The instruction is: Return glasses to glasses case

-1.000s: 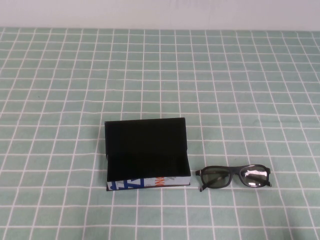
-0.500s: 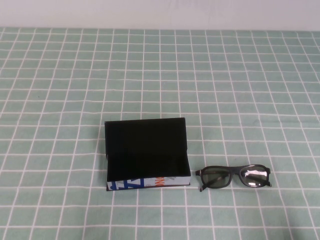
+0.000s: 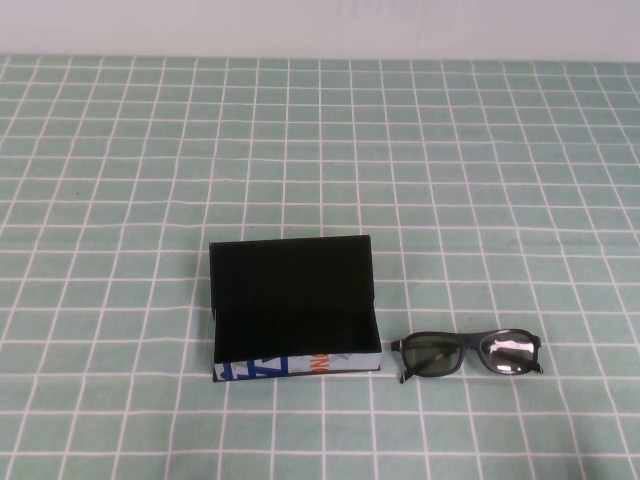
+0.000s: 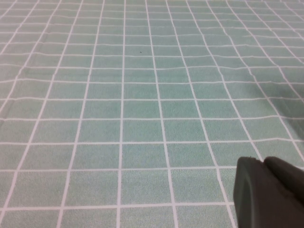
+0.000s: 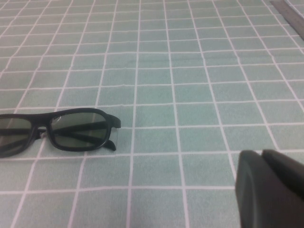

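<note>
The glasses case (image 3: 293,300) lies open at the table's middle front, flap lid raised at the back, black lining showing, white printed edge toward me. The black glasses (image 3: 468,354) lie just right of the case, apart from it, with dark lenses. They also show in the right wrist view (image 5: 61,130). My right gripper (image 5: 262,155) is shut and empty, low over the cloth, some way from the glasses. My left gripper (image 4: 262,161) is shut and empty over bare cloth. Neither gripper shows in the high view.
A green cloth with a white grid (image 3: 450,180) covers the table. A pale wall (image 3: 320,25) runs along the far edge. A grey strip (image 5: 289,12) lies at the edge of the right wrist view.
</note>
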You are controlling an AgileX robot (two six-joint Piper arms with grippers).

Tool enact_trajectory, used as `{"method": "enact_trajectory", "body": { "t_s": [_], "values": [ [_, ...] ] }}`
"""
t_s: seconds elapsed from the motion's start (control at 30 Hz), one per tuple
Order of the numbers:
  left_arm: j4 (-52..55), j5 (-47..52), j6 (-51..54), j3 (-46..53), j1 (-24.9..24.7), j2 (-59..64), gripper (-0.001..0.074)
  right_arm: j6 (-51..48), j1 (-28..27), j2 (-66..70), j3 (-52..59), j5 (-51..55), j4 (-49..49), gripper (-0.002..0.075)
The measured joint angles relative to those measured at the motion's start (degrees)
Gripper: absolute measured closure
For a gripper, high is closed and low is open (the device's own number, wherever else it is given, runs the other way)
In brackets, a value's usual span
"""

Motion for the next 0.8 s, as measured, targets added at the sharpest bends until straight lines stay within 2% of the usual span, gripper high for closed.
{"method": "enact_trajectory", "body": {
  "t_s": [0.8],
  "values": [
    [1.4, 0.0, 0.7, 0.0, 0.0, 0.0, 0.0737, 0.0, 0.0, 0.0, 0.0, 0.0, 0.0, 0.0737]
  ]
}}
